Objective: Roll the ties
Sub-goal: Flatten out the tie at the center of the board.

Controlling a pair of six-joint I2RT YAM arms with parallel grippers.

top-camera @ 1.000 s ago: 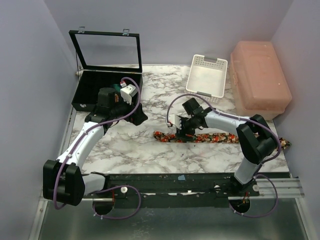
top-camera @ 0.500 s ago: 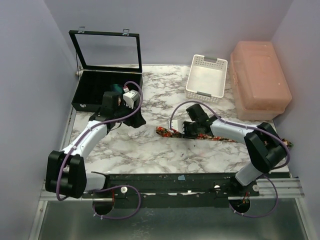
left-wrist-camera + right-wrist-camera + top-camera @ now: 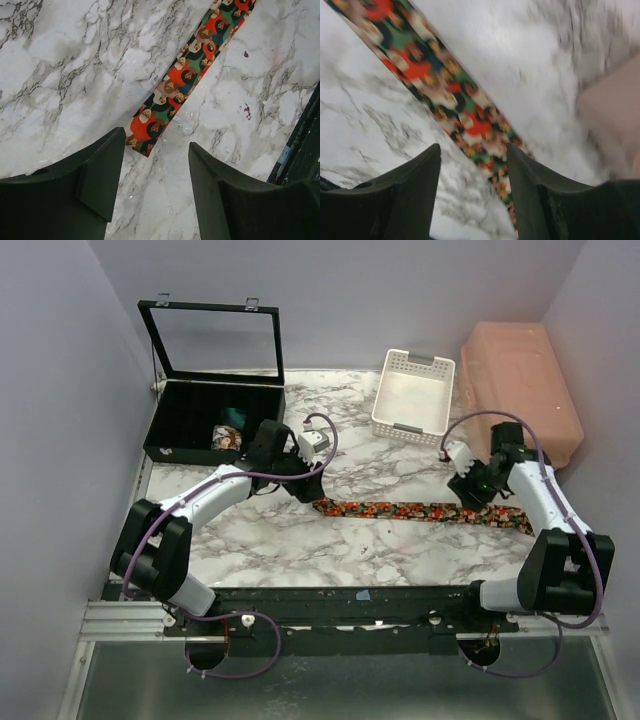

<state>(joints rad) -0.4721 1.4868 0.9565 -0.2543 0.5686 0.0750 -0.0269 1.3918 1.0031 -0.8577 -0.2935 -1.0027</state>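
A dark floral tie (image 3: 420, 511) lies flat across the marble table (image 3: 260, 535), running left to right. My left gripper (image 3: 305, 488) is open just above its narrow left end; in the left wrist view the tie end (image 3: 155, 122) lies just ahead of the open, empty gripper (image 3: 156, 150). My right gripper (image 3: 478, 495) is open above the tie's right part; the right wrist view shows the tie (image 3: 455, 95) passing under the gripper (image 3: 474, 155). A rolled floral tie (image 3: 227, 438) and a teal one (image 3: 234, 416) sit in the black case (image 3: 185, 420).
The black case has its glass lid (image 3: 212, 338) standing open at back left. A white slotted basket (image 3: 414, 393) stands at the back centre. A pink plastic box (image 3: 520, 400) sits at back right. A black rail (image 3: 350, 605) runs along the near edge.
My left gripper has moved right from the black case to the tie's left end. My right gripper has left the tie's left part and swung to its right part. The tie now lies straighter.
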